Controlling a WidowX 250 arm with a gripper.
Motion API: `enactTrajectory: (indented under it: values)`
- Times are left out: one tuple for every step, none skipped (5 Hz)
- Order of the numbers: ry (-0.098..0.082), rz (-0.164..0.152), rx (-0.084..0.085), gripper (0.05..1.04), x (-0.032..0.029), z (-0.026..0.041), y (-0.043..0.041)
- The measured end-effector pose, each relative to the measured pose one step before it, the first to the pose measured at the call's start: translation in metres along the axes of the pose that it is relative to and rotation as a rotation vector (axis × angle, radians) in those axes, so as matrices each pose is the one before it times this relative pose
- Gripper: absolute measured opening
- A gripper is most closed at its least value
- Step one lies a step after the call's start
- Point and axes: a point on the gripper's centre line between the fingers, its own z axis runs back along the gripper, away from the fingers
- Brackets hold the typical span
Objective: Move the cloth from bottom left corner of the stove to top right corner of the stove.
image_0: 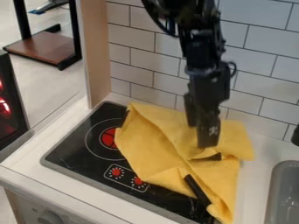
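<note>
The rumpled yellow cloth (pixel 149 151) covers much of the right and back of the stove (pixel 73 151), spilling past its edge onto the tabletop (pixel 252 188), while the black gripper (pixel 209 148) hangs over the stove's back right part, its jaws' state impossible to tell.

The robot arm (pixel 204 83) is black, built of blocky segments, with a dark cable (pixel 156 18) curving beside its upper part and a small pale marking (pixel 213 130) low down.
</note>
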Motion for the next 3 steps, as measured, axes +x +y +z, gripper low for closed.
enactTrajectory:
  values:
    - [-0.0519, -0.0193, 0.0545, 0.999, 0.00428, 0.02982, -0.00333]
    - [-0.0105, -0.0242, 0.0254, 0.999, -0.00564, 0.01814, -0.00851]
    - [0.0137, -0.0141, 0.0003, 0.999, -0.00794, 0.00456, -0.00743]
